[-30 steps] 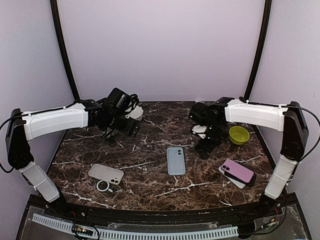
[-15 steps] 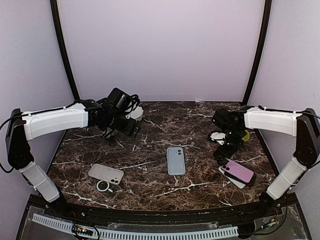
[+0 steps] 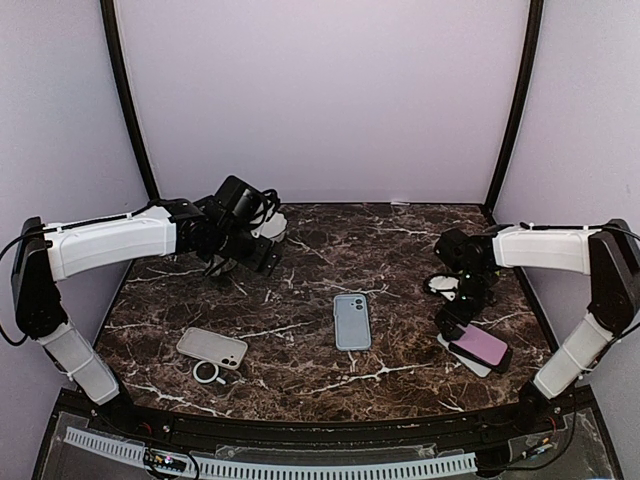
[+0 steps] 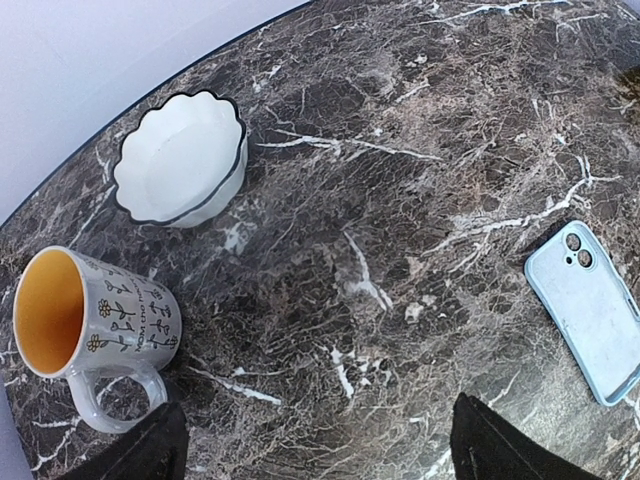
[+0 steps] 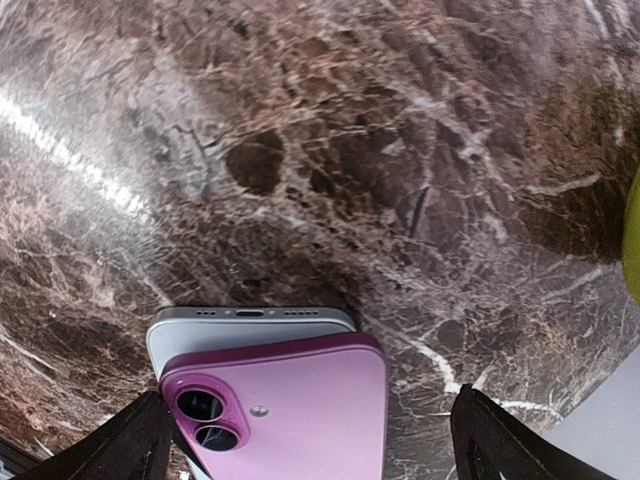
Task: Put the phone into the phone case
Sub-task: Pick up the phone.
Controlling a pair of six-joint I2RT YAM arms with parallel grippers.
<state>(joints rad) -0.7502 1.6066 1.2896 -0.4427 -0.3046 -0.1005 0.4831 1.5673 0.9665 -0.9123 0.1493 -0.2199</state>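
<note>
A light blue phone case lies flat mid-table and shows at the right edge of the left wrist view. At the right a purple phone, back up with two camera lenses, lies askew on top of a silver-white phone whose port edge shows. My right gripper hangs open just above the stack's camera end, a dark finger on either side of the purple phone, touching nothing. My left gripper is open and empty above bare marble at the back left.
A white scalloped bowl and a flowered mug with an orange inside stand beneath the left arm. A beige case with a white ring beside it lies front left. A green rim shows at the right.
The right arm has swung right and toward the near edge, from beside the green bowl to over the purple phone. The left arm has stayed put.
</note>
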